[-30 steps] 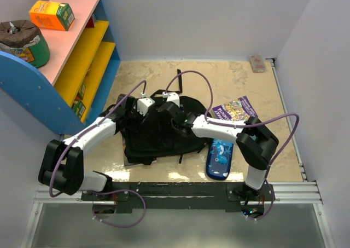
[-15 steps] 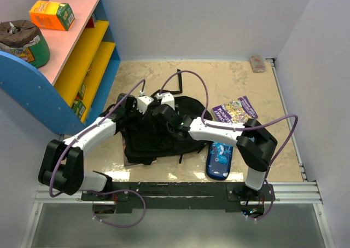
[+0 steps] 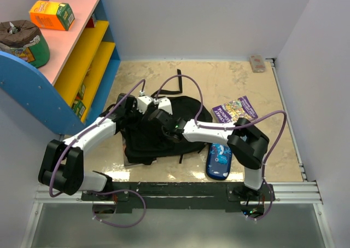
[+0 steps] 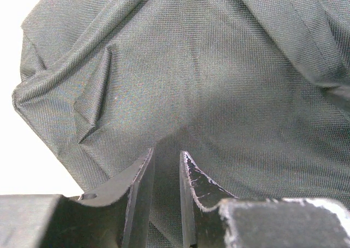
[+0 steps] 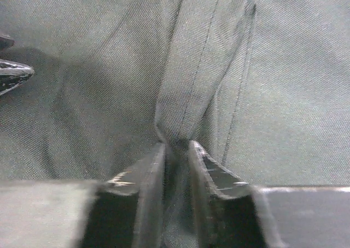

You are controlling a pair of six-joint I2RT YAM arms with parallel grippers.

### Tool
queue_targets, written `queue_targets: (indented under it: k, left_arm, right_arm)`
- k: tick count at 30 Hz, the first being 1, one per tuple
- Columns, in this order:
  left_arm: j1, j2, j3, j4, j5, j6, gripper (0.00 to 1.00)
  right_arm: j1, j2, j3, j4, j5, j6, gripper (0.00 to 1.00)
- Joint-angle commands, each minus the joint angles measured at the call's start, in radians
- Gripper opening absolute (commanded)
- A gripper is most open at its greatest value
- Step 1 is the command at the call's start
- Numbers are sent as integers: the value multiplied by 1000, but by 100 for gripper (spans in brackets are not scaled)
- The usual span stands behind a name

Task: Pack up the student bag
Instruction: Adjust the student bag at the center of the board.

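Note:
The student bag [image 3: 164, 144], black and floppy, lies crumpled in the middle of the table with both arms reaching onto its upper part. My left gripper [image 3: 136, 107] is over the bag's top left. In the left wrist view my left gripper [image 4: 167, 156] stands narrow with black bag fabric [image 4: 197, 84] running between its jaws. My right gripper [image 3: 157, 114] is just beside it. Seen from the right wrist, my right gripper [image 5: 176, 147] is closing on a raised seamed fold of the bag [image 5: 186, 94]. The bag's opening is hidden from all views.
A purple book [image 3: 236, 110] and a blue patterned pencil case [image 3: 219, 160] lie right of the bag. A coloured shelf unit [image 3: 82, 56] with an orange box [image 3: 52, 14] stands at the left. A small box [image 3: 257, 63] sits in the back right corner.
My right gripper has shifted only slightly beside the left gripper and is closing on a fold of fabric. The left gripper has barely moved, narrowing slightly.

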Motion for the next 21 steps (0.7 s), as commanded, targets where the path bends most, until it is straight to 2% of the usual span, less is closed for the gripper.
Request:
queue_targets:
  k: [1, 5, 10, 14, 17, 19, 21]
  left_arm:
    - [6, -19, 0, 29, 2, -3, 29]
    - [6, -19, 1, 29, 3, 3, 29]
    - [6, -19, 53, 9, 28, -6, 30]
    - [-4, -9, 148, -49, 130, -87, 36]
    - [-66, 18, 205, -63, 164, -136, 42]
    - [-128, 46, 228, -64, 160, -161, 50]
    - [-182, 87, 239, -58, 123, -176, 53]
  right_arm:
    - [-1, -63, -17, -15, 67, 9, 16]
    - [-6, -110, -68, 19, 64, 28, 1]
    - [-32, -187, -167, 102, 3, 69, 0]
    - [-84, -261, -323, 253, -109, 123, 0]
    - [-145, -299, -419, 391, -228, 176, 0]
    - [-176, -298, -437, 419, -270, 203, 0]
    - [-179, -296, -447, 444, -279, 215, 0]
